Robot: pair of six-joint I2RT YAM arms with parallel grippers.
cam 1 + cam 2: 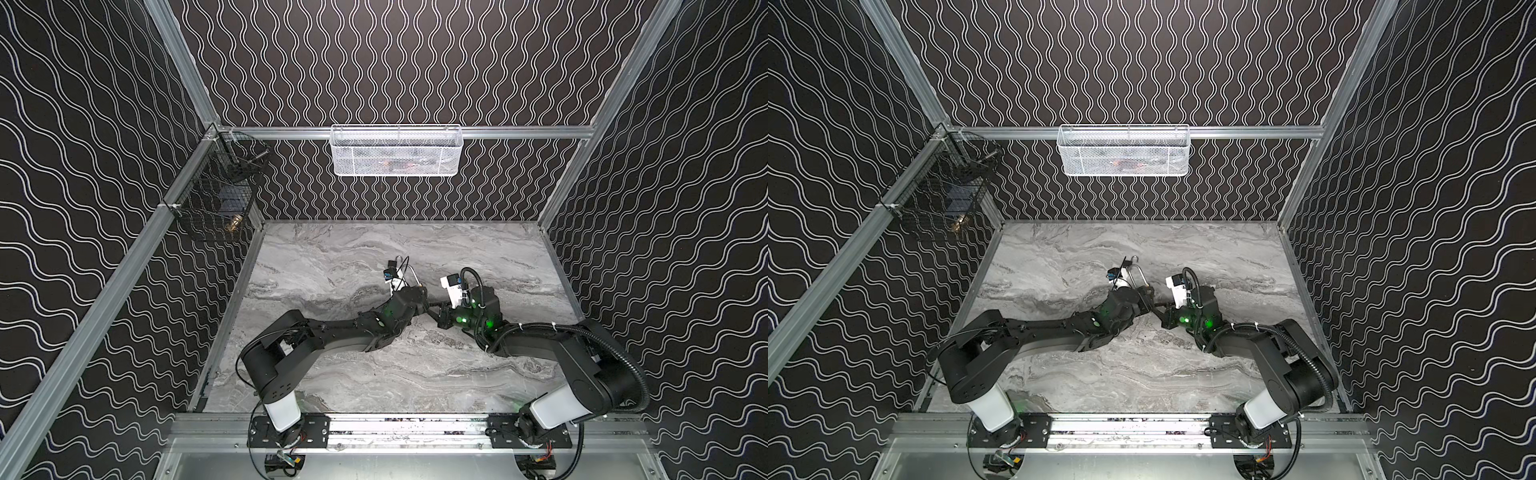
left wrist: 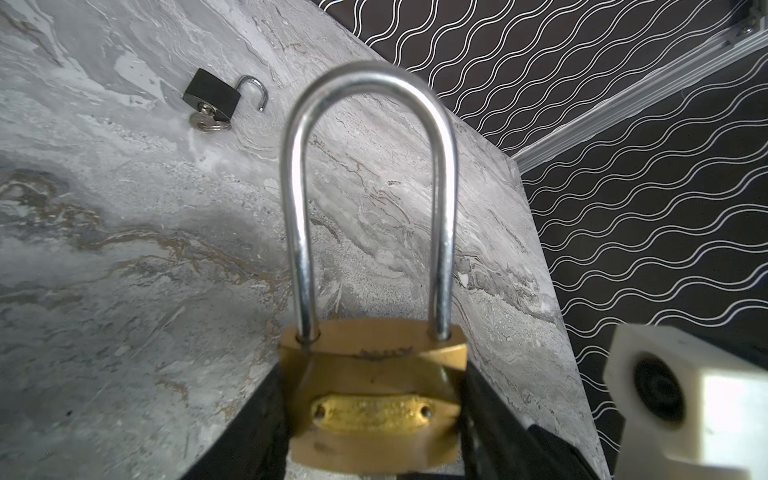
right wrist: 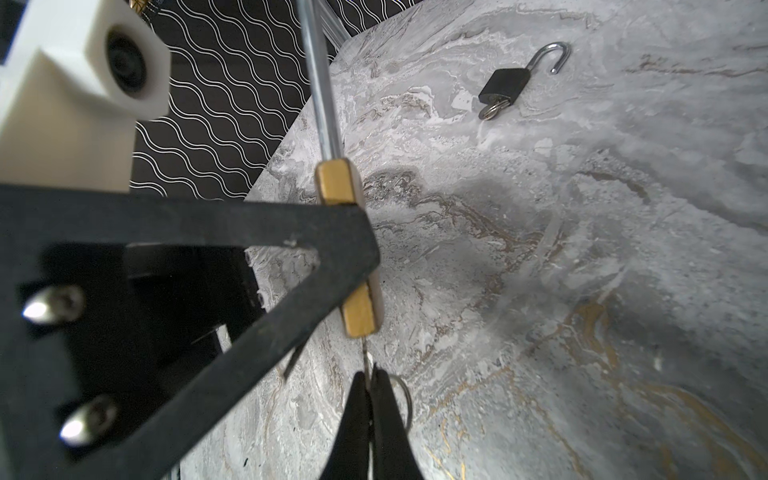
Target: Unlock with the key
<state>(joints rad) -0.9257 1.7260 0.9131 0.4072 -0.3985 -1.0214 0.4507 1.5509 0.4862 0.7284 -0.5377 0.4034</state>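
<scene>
1. In both top views the two arms met just below the centre of the frame, over the grey marble table (image 1: 332, 374).
2. The left gripper (image 2: 376, 436) gripped the brass padlock (image 2: 374, 365) by the two flat sides of its body, one black finger (image 2: 257, 415) pressed against each side. The padlock was held clear of the table.
3. The padlock's long steel shackle (image 2: 370, 187) pointed away from the wrist, and both of its legs entered the brass body.
4. In a top view the shackle (image 1: 1139, 272) showed just below the centre of the frame.
5. The right gripper (image 3: 369, 386) was closed, with its fingertips pinched on the key (image 3: 365, 357). The key's blade ran into the keyway end of the brass body, and its ring (image 3: 405, 395) hung just beside the fingers.
6. A small black padlock (image 3: 503, 85) lay on the table well apart from the grippers. Its shackle was swung open and a second key (image 2: 208, 120) sat in its base.
7. A white mesh basket (image 1: 397, 151) hung at upper centre, and a black wire basket (image 1: 216, 191) at upper left.
</scene>
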